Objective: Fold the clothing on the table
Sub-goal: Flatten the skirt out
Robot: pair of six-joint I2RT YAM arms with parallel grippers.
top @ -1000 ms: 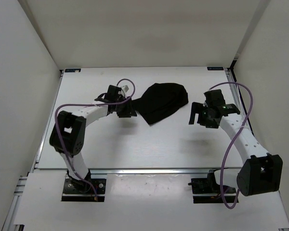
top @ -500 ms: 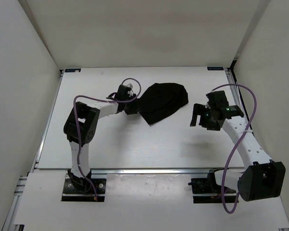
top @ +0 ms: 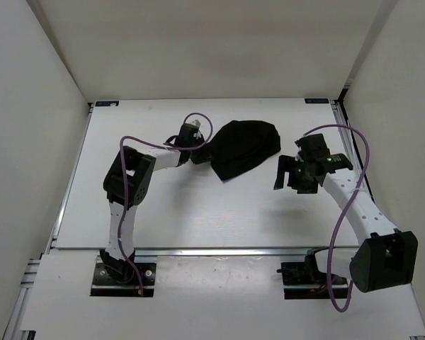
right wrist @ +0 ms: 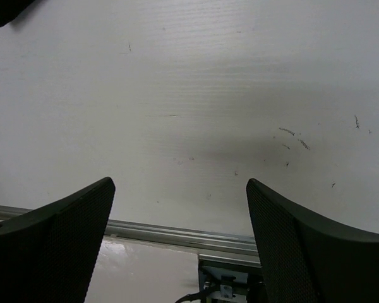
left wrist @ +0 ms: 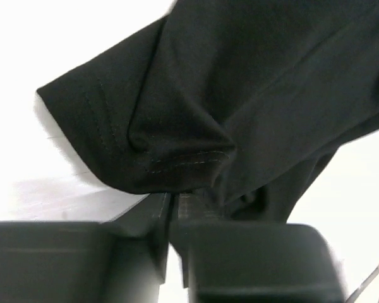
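The left pincer (left wrist: 175,211) is pinched shut on the hem of the garment (left wrist: 252,88); so thin a bite may be lost when lifted; the right pincer (right wrist: 180,214) is spread wide, empty.

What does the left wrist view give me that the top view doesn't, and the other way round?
Left wrist only: the clothing's stitched hem, bunched at the left gripper, whose fingers stand nearly together on it. Top only: the right gripper, open above bare table, apart from the clothing, and the garment's whole outline. Both: black clothing on the white table.
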